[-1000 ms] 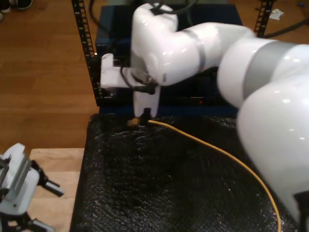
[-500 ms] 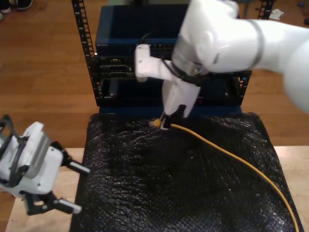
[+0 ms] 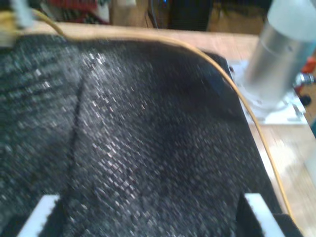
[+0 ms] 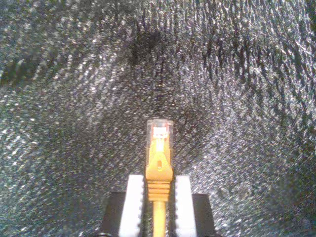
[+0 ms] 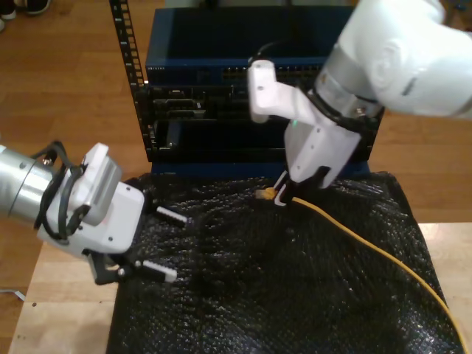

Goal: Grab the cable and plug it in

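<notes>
Cable trails across the black mat, its plug clamped in my second claw; my first claw gapes apart. Keep the plug level, aimed toward my first claw.

cable: thin, yellow-orange, running over the black sheet toward the exterior view's lower right corner
plug: small, clear plastic, yellow boot behind it
state: plug end pinched in my second gripper, lifted above the sheet
</notes>
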`<state>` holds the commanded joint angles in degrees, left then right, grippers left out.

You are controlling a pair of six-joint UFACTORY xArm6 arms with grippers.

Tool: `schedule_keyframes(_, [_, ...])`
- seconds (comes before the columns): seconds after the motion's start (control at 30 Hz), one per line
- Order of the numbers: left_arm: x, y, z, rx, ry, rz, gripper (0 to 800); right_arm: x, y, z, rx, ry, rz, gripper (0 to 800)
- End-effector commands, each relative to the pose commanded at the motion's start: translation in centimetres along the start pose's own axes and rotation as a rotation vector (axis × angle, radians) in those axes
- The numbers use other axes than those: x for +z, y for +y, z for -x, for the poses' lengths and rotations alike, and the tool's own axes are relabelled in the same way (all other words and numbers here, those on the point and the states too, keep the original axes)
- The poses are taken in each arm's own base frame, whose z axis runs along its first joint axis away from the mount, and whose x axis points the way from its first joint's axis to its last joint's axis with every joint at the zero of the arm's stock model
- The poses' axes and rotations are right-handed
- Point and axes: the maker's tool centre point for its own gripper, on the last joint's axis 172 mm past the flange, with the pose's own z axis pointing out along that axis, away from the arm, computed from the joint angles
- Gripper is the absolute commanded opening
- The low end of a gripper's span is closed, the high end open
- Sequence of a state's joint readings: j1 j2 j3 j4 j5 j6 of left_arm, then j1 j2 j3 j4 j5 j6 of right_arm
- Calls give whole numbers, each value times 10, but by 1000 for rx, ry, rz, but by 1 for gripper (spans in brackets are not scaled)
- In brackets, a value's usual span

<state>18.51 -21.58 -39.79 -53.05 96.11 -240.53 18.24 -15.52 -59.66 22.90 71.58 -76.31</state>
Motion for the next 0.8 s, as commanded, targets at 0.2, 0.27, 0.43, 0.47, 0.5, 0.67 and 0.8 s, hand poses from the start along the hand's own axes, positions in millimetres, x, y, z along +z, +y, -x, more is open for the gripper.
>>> schedule_keyframes(0.2, [8, -1, -10, 20, 5, 25, 800, -4, -14, -1, 0, 29, -8, 9])
schedule_keyframes(0.27, [14, 0, -17, 29, 6, 43, 800, -4, -15, -5, 0, 49, -12, 9])
schedule_keyframes(0.43, [26, -12, -45, 59, 39, 45, 800, -3, -18, -13, 11, 80, -24, 9])
schedule_keyframes(0.47, [28, -16, -49, 60, 42, 38, 800, -3, -18, -13, 12, 82, -22, 9])
schedule_keyframes(0.5, [30, -20, -52, 58, 44, 34, 800, -4, -18, -13, 10, 83, -21, 9])
schedule_keyframes(0.67, [54, -21, -61, 69, 39, 62, 800, -10, -21, -22, 14, 118, -18, 9])
schedule_keyframes(0.8, [64, -27, -66, 82, 40, 51, 800, -15, -23, -25, 9, 125, -11, 9])
